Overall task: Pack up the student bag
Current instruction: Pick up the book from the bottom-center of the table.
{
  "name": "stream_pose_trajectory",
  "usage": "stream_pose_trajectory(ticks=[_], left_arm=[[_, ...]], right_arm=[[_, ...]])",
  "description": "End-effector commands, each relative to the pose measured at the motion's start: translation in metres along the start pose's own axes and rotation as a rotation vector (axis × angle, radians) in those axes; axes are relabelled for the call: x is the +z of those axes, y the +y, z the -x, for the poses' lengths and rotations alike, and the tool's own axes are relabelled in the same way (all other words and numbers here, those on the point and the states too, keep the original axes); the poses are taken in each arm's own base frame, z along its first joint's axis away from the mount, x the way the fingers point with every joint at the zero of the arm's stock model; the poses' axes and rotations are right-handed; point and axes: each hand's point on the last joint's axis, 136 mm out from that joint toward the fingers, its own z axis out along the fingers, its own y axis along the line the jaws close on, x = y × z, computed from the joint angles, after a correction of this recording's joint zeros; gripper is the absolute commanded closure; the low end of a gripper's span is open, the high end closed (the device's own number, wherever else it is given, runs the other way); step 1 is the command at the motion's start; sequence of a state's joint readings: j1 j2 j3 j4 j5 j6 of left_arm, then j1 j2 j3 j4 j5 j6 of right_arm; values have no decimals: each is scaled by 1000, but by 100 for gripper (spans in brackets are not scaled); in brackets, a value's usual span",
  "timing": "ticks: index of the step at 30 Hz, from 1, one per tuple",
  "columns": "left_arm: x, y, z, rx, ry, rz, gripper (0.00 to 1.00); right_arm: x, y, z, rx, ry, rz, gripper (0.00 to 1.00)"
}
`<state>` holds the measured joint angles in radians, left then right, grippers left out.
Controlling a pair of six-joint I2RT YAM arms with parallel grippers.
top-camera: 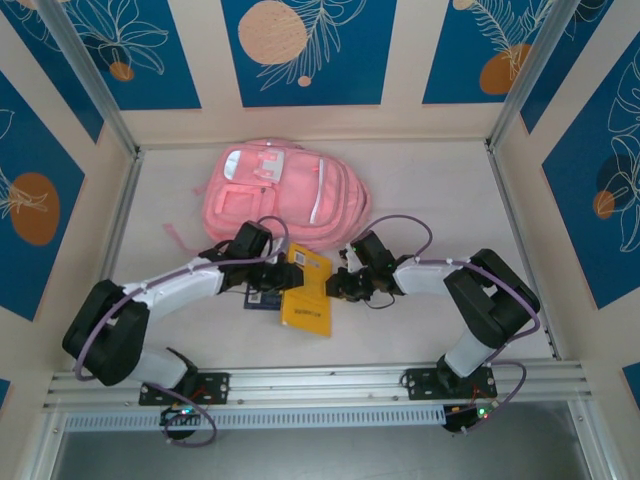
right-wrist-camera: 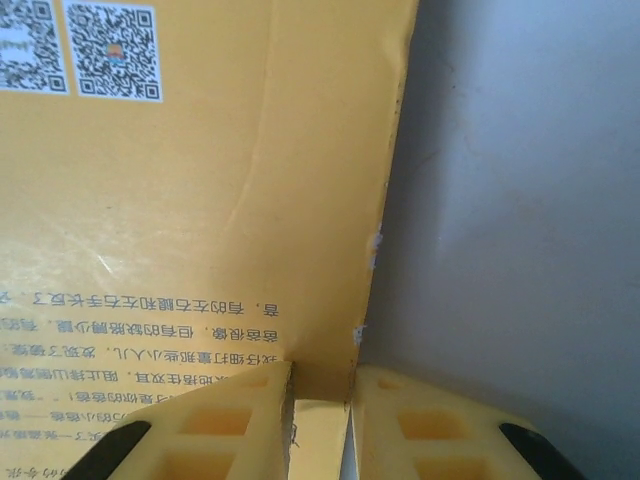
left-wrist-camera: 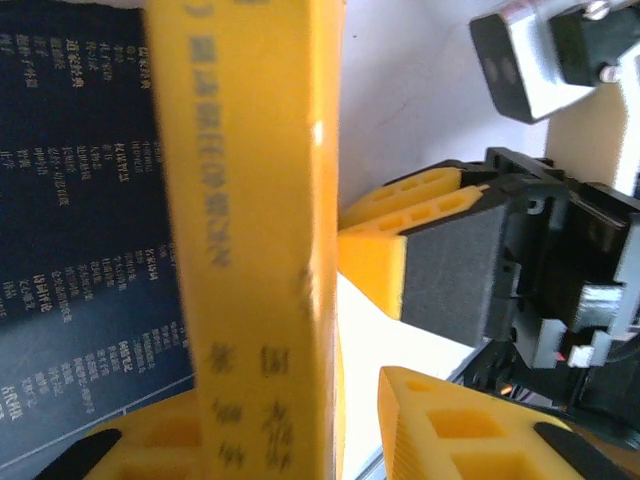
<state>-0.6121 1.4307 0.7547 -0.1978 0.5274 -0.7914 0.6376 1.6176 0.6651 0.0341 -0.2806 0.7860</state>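
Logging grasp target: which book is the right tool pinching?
The yellow paperback book, its edge clamped in the right tool; the dark navy book lies beside it, ungripped.

Yellow book (right-wrist-camera: 200,220), two QR codes (right-wrist-camera: 118,50), Chinese print

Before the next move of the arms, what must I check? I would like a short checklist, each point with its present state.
1. The right gripper pinches the yellow book at its edge: ok.
2. The left gripper is closed on that book: not ok, a gap shows beside one finger.
3. The student bag is unzipped to receive it: cannot tell.
4. The dark blue book lies apart from the yellow one: cannot tell, they overlap in the top view.
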Motion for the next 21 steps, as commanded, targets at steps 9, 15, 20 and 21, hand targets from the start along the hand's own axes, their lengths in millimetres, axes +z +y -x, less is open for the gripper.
stream_pose_trajectory(ticks=[9,15,20,21], left_arm=[[-31,-47,16,94,-98,-69,100],[-87,-99,40,79,-352,-261,100],[-157,-117,66,-19,-690,-384,100],[-169,-117,69,-62,-753,-413,100]], right_arm=[[-32,-10,-15,27,-64,-74,68],[-95,35,0,-31,-271,62,44],[-155,87,10,-81,-445,251,20],[-165,97,12,-82,-476,300,16]])
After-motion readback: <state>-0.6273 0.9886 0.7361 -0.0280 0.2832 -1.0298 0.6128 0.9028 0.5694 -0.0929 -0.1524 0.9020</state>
